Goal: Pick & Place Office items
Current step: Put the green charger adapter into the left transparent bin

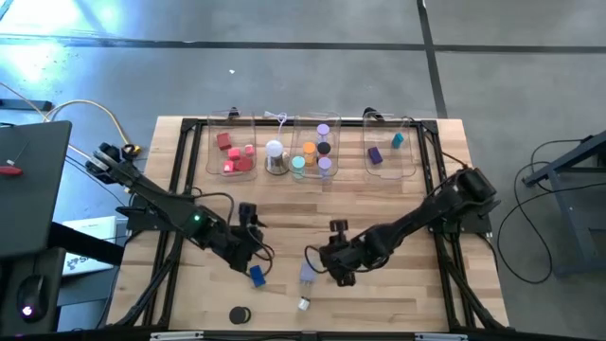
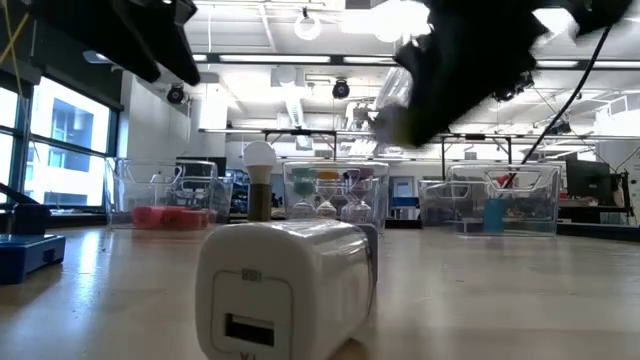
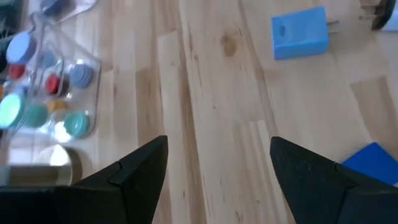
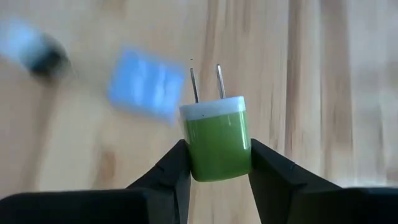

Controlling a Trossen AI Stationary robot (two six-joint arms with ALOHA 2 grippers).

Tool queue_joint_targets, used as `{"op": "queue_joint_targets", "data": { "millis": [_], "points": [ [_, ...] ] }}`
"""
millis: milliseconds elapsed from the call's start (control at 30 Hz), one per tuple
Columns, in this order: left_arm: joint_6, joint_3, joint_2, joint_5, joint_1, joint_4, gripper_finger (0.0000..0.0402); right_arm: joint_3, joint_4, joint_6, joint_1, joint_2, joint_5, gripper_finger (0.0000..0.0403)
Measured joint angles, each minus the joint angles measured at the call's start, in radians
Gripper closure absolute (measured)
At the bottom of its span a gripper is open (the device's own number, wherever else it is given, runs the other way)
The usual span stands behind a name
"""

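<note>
My right gripper [image 4: 217, 180] is shut on a green plug charger [image 4: 217, 146] with a white cap and two prongs. It hovers over the table's middle near part [image 1: 325, 260]. Beside it lie a pale blue charger [image 1: 308, 273] and a white charger [image 1: 304, 304], which fills the low view [image 2: 285, 285]. My left gripper [image 3: 217, 149] is open over bare wood [image 1: 251, 254], with a blue block [image 1: 257, 276] just beside it. A black disc [image 1: 240, 314] lies near the near edge. Red, orange, teal and purple pieces sit in clear trays along the far edge. My right gripper pinches the green charger's body [image 4: 214, 158] between its two fingers, one pad on each flat side. The white cap and prongs [image 4: 205, 84] stick out forward past the fingertips. In the low view the gripper [image 2: 450, 70] is well above the table, so the charger is lifted clear.
Three clear trays stand at the far edge: red pieces [image 1: 232, 152], cylinders [image 1: 312, 156], purple and teal pieces [image 1: 388, 150]. A white dome on a silvery base [image 1: 275, 156] stands between the first two. Black frame rails run along the table's sides. Bare wood lies at mid-table.
</note>
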Motion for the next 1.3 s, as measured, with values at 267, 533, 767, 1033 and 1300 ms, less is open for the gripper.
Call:
{"op": "queue_joint_targets", "data": {
  "millis": [267,533,767,1033,1300],
  "points": [
    [0.021,0.000,0.130,0.000,0.035,0.169,0.0128,0.001,0.295,-0.205,-0.056,-0.016,-0.068,0.0287],
    [0.146,0.000,0.214,-0.006,0.064,0.183,0.0128,0.001,0.313,-0.228,-0.109,-0.016,-0.134,0.0287],
    [0.297,0.000,0.214,-0.213,0.048,0.289,0.0128,0.001,0.321,-0.248,-0.148,-0.016,-0.176,0.0287],
    [0.490,0.000,0.213,-0.228,0.026,0.409,0.0128,0.001,0.334,-0.276,-0.194,-0.016,-0.212,0.0287],
    [0.606,0.000,0.213,-0.225,0.029,0.518,0.0128,0.001,0.358,-0.266,-0.224,-0.016,-0.273,0.0287]
  ]
}}
